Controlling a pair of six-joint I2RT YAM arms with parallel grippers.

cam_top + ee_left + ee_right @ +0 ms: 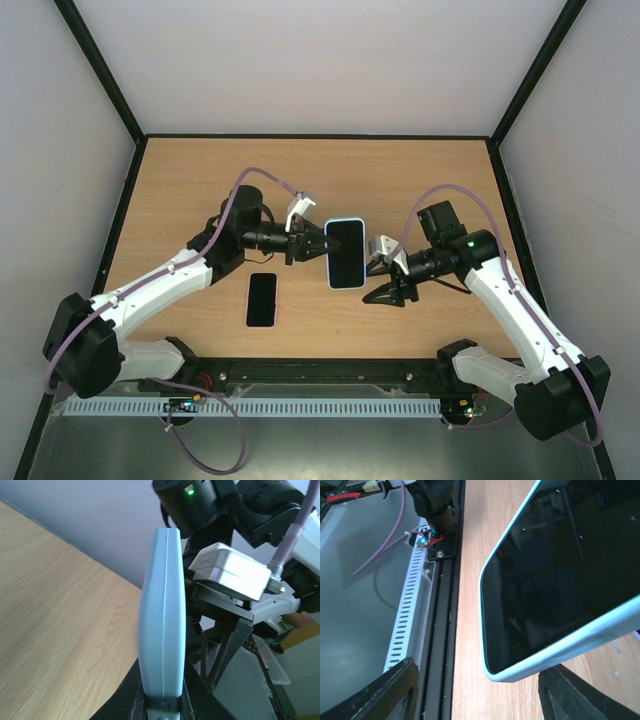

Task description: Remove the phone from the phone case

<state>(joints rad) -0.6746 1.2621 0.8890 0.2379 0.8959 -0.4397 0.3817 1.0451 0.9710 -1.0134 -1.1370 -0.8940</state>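
A light blue phone case point(345, 252) is held up off the table, with a black glossy phone screen point(560, 570) filling it. My left gripper point(322, 245) is shut on the case's left long edge; the left wrist view shows the case edge-on point(162, 605) clamped between the jaws point(162, 700). My right gripper point(384, 281) is open just right of the case's lower right side. In the right wrist view the case's rim point(560, 647) and corner hang between the spread fingers point(482, 695), touching neither.
A second black-faced phone with a pale rim point(261, 298) lies flat on the wooden table point(200, 190), below the left arm. A black rail point(330, 372) runs along the near edge. Black-framed walls enclose the table.
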